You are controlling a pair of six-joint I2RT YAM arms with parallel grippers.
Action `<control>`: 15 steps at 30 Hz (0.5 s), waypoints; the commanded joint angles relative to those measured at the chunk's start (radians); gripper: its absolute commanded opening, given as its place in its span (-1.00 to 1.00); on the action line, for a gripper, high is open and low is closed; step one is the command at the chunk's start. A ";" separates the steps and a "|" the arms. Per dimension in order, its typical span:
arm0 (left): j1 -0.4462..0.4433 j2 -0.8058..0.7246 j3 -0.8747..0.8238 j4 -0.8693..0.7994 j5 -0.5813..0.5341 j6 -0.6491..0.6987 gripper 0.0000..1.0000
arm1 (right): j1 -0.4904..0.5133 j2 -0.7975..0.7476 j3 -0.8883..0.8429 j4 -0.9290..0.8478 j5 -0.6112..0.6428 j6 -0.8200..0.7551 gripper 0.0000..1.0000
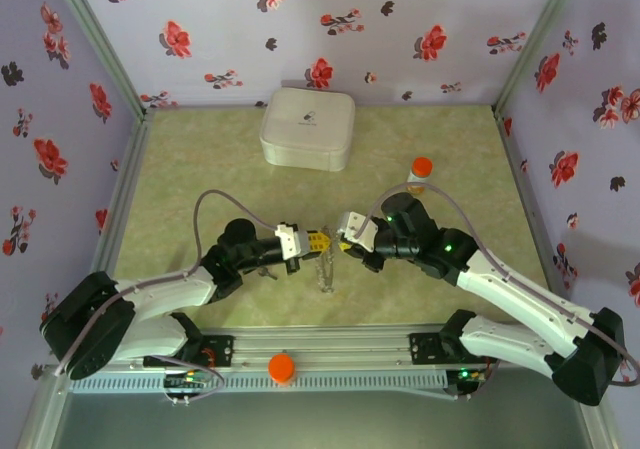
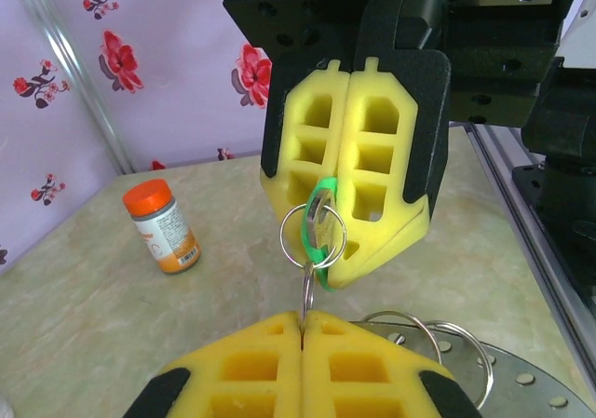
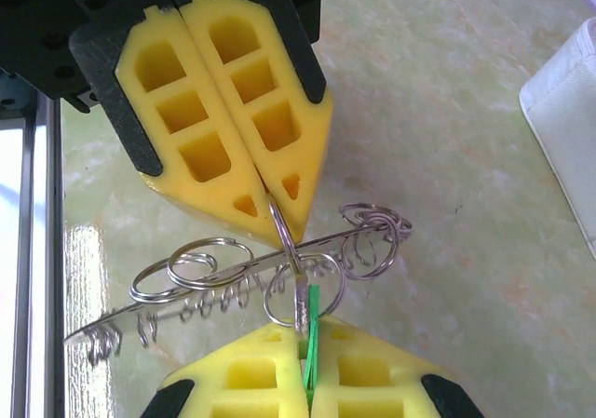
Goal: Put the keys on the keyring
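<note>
Yellow-padded left end effector (image 2: 303, 323) gripped a loop of the grey beaded metal keyring (image 3: 223, 283); at its twelve o'clock, the right end effector (image 2: 340, 267) pinched the green plastic tab key (image 2: 311, 236), loops touching.

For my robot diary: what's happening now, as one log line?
left gripper shut on keyring | right gripper shut on green key | tips close, over table

Lilac walls (image 1: 400, 29) with red flowers (image 1: 177, 37) enclose a green marbled tabletop (image 1: 200, 169)
</note>
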 commanded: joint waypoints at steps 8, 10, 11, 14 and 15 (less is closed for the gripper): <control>0.006 0.034 -0.067 0.171 -0.090 -0.065 -0.15 | -0.005 -0.007 0.024 0.077 0.027 0.026 -1.00; 0.008 0.029 -0.085 0.219 -0.125 -0.095 0.05 | -0.004 0.003 0.027 0.084 0.033 0.029 -1.00; 0.012 0.023 -0.085 0.225 -0.138 -0.111 0.12 | -0.003 0.008 0.027 0.086 0.037 0.029 -1.00; 0.013 -0.002 -0.112 0.252 -0.192 -0.116 0.27 | -0.003 0.025 0.029 0.101 0.042 0.030 -1.00; 0.013 -0.007 -0.126 0.279 -0.224 -0.115 0.30 | -0.003 0.031 0.029 0.106 0.044 0.032 -1.00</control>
